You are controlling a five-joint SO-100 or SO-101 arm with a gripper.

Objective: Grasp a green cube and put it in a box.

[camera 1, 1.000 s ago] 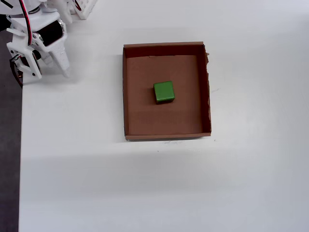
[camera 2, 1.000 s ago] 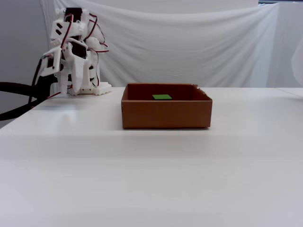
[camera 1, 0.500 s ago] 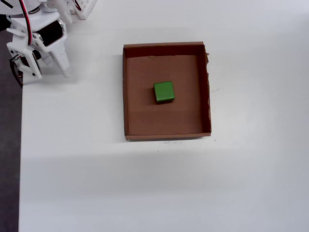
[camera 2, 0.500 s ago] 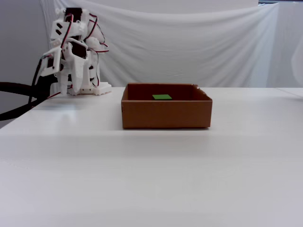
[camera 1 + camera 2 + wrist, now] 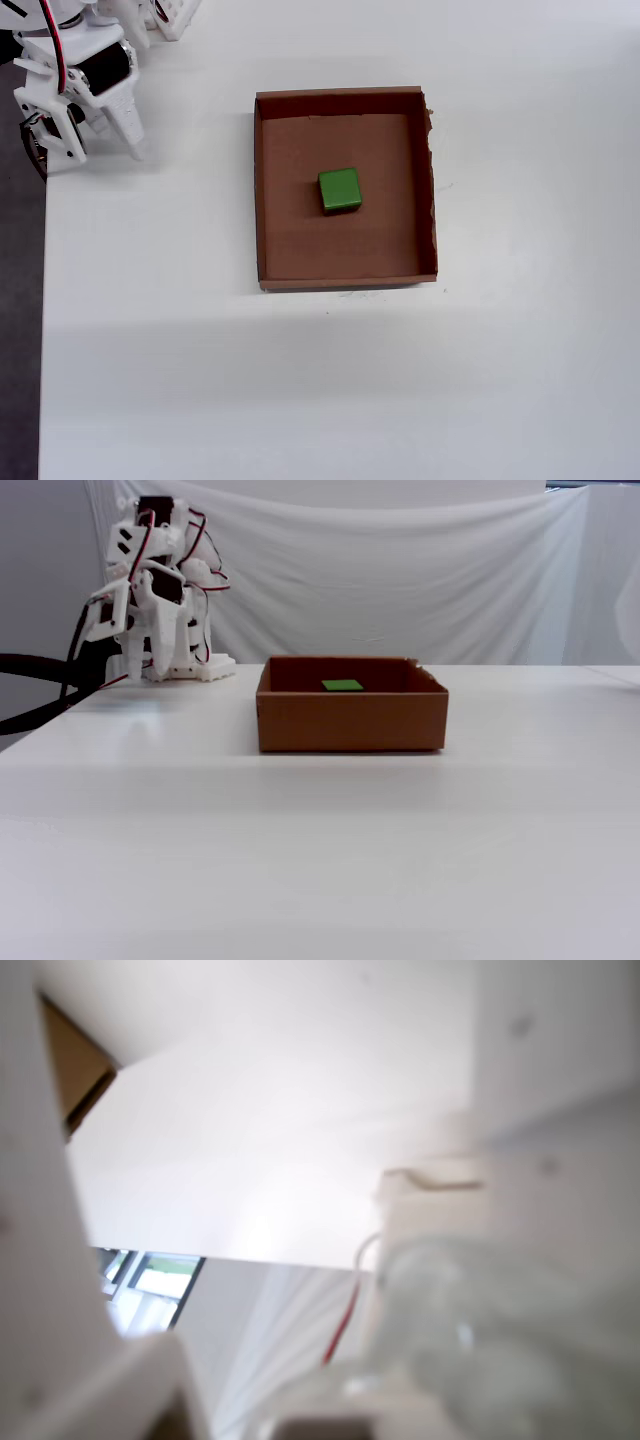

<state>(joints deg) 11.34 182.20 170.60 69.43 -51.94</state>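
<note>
A: Where is the green cube (image 5: 340,190)?

B: On the floor of the box (image 5: 345,260), near the middle, touching no wall.

A: And the gripper (image 5: 125,135)?

B: Folded near the arm's base, well apart from the box. I cannot tell how its jaws stand.

A: Any risk?

B: Little, I think. Only reaching back could knock the box.

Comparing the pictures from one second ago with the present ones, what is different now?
Nothing visibly changed. The green cube lies near the middle of the box, as before, and the box stands in the same place on the table. The gripper remains folded back near the arm's base at the upper left of the overhead view, away from the box and holding nothing.
</note>
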